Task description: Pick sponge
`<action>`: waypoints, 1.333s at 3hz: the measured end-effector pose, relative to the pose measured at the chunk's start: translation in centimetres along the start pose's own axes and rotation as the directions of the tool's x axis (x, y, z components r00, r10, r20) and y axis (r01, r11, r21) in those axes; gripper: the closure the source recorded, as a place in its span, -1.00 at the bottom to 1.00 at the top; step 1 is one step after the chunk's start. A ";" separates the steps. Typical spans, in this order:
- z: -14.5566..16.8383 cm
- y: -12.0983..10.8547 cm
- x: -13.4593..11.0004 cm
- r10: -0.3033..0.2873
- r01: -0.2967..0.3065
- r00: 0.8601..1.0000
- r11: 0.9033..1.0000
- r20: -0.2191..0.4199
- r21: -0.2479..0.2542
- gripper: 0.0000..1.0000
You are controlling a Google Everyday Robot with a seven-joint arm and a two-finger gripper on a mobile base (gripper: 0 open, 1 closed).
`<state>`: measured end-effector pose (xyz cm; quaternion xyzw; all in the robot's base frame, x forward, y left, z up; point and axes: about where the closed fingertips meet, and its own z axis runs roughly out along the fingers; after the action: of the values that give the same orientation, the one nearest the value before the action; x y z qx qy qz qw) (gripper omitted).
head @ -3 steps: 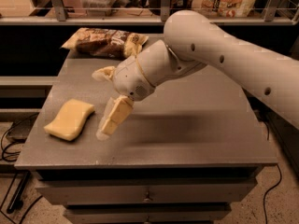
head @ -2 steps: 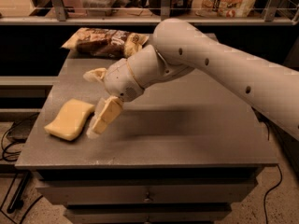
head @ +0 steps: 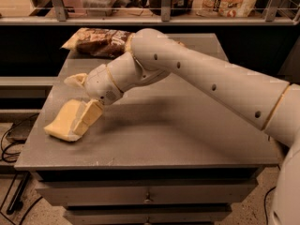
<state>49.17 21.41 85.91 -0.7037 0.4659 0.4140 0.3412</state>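
Gripper (head: 80, 99) slid left since last look, now at sponge (head: 59, 123), table (head: 187, 139) front-left. Fingers spread, near one overlapping sponge edge. Touching? Hard to say. Not grabbed yet imo.

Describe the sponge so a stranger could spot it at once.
On the grey table, look at the front left corner, where the open gripper reaches down. The sponge lies flat there, partly hidden by one finger: pale yellow foam, unlike the brown crinkly snack bag at the back.
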 end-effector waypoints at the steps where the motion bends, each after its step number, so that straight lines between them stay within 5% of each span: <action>1: 1.7 -0.4 0.4 0.004 -0.004 1.000 1.000 0.002 -0.030 -1.00; 2: 2.5 -0.3 1.4 0.024 -0.024 1.000 0.999 -0.012 -0.044 -1.00; 4: 1.3 0.3 2.8 0.057 -0.059 0.997 0.998 -0.047 -0.026 -0.16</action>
<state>49.17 21.38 82.81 -0.7038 0.4881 0.4138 0.3086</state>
